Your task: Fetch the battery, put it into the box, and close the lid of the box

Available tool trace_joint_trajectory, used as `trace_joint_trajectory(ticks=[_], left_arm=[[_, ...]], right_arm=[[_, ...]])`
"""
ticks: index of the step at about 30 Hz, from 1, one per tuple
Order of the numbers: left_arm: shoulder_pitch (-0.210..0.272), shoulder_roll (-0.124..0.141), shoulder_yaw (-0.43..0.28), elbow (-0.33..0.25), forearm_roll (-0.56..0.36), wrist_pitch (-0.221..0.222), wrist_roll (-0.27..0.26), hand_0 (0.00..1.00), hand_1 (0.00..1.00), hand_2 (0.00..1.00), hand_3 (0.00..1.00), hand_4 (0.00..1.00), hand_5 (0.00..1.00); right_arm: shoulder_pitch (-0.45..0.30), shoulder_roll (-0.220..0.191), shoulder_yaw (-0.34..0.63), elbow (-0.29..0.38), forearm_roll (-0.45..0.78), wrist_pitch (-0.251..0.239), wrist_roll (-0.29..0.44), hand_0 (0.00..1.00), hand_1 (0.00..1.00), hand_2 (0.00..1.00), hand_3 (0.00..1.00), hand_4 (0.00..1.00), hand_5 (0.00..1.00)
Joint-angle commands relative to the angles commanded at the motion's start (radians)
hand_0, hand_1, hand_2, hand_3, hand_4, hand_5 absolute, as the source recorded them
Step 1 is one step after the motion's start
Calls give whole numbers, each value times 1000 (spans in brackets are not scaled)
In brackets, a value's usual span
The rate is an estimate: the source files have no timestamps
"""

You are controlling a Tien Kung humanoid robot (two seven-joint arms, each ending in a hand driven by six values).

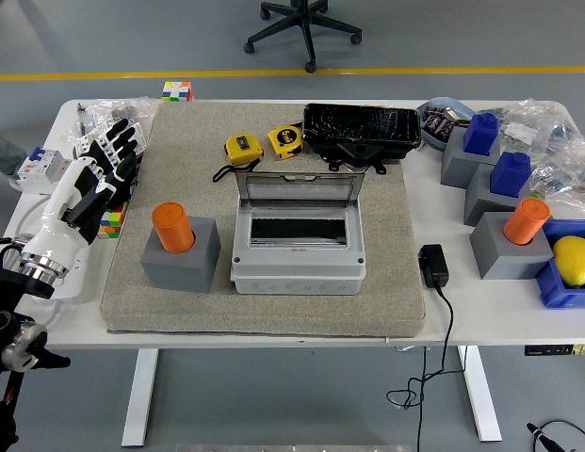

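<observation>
The left hand [96, 174] hovers over the worktop's [273, 331] left edge, its fingers [118, 141] spread wide and holding nothing. The orange battery [172, 227] stands upright in a grey holder [182, 258] on the beige mat [396, 282], just left of the grey box [298, 254]. The box's lid [297, 192] stands open and tilted back. Behind the box lie two yellow tape measures [264, 144] and a black tray [361, 129]. The right hand is out of view.
</observation>
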Motion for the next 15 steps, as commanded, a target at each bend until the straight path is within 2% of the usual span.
trace_joint_trajectory(ticks=[9,15], left_arm=[[9,-16,24,8,-11,-3,-5,998,998,998,998,998,705],[9,-16,33,26,-6,-14,5,998,998,998,998,998,722]], right_arm=[[-2,0,0,0,-5,0,-1,884,846,823,853,998,998],[-1,1,-7,0,0,0,-1,883,846,823,853,998,998]])
